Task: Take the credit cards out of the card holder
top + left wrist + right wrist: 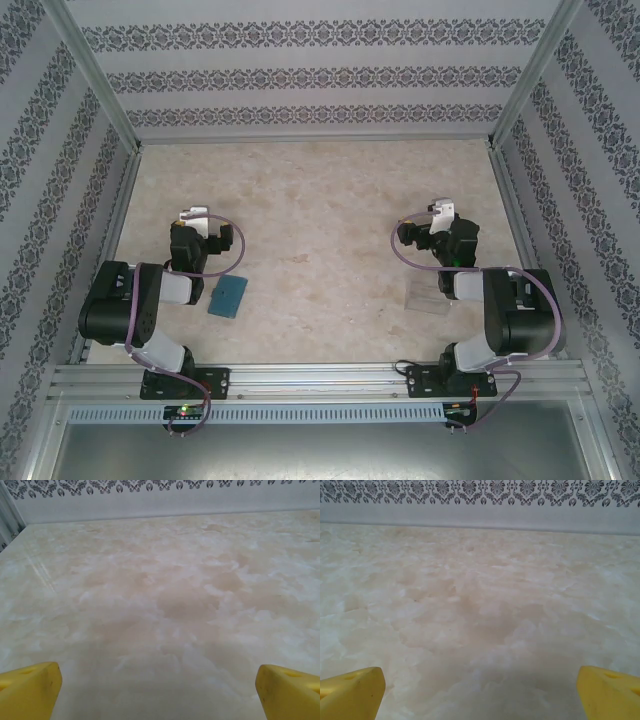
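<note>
The left jaws stand wide apart with nothing between them: their yellow fingertips [29,690] sit at the two lower corners of the left wrist view, with bare tabletop [160,595] stretching ahead to the patterned wall [150,487]. The right jaws are spread just as wide and are also empty, with yellow fingertips [351,692] low at either side of the right wrist view and marbled tabletop running to the far wall. From above, both arms are folded back near the front rail. The left arm [130,300] and right arm [510,310] each point their wrist toward the far wall. The card holder [228,296] lies flat on the tabletop, teal side up, just beside the left arm on its inner side – closer to the base than the jaws, so behind where they point. By the right arm lies a pale, flat thing [430,299] – too faint to tell what it is.
</note>
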